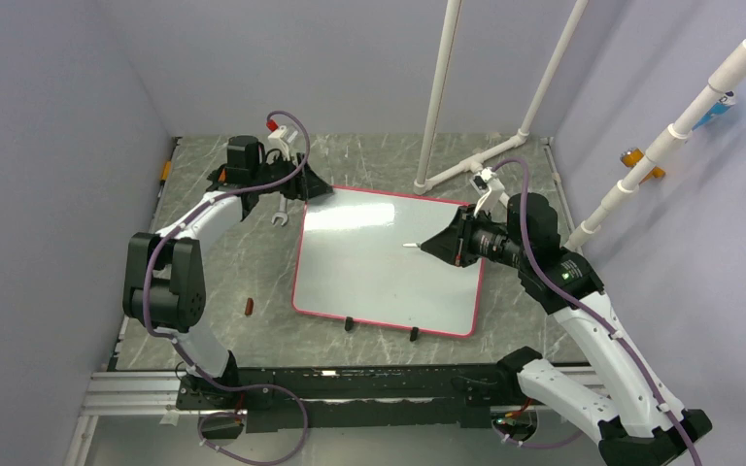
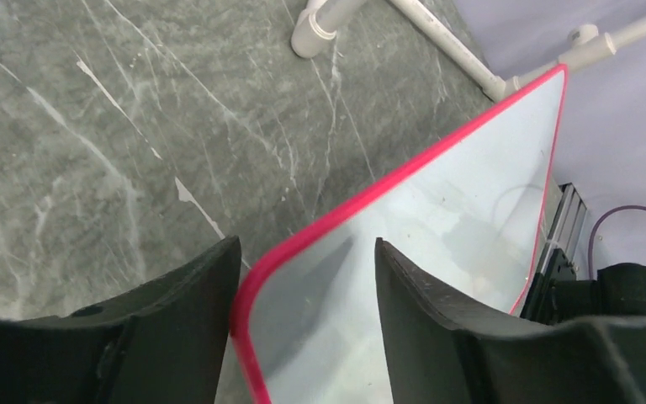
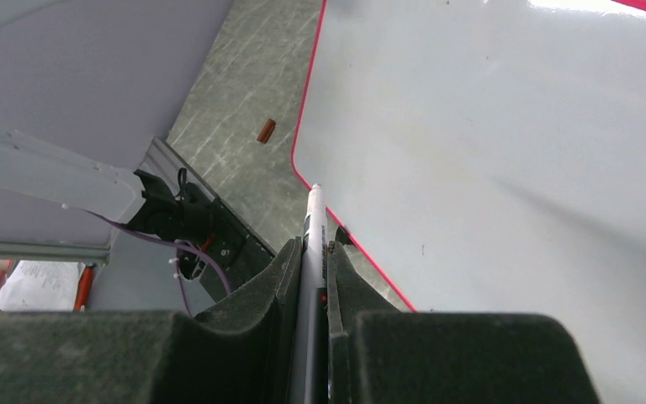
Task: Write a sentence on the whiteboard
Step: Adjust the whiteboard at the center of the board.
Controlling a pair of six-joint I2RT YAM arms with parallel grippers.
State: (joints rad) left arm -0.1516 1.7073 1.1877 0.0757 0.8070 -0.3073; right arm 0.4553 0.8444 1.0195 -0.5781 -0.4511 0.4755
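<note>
Whiteboard (image 1: 369,262) lies flat mid-worktop, nearer the right edge, and it's blank. Left gripper (image 2: 305,286), jaws apart, straddles its far-left corner: best close firmly to pin it. Right gripper (image 3: 313,261) is clamped on the marker (image 3: 313,223); lower gently, press lightly.

marker (image 3: 314,220) barrel partly hidden in right pincer (image 3: 313,252), small brown item (image 1: 250,308) unidentifiable

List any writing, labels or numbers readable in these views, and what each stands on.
None can be read.
The whiteboard: blank, no writing.
The paper sheet in the right wrist view: print too blurred.
The marker barrel: dark marks, unreadable.
</note>
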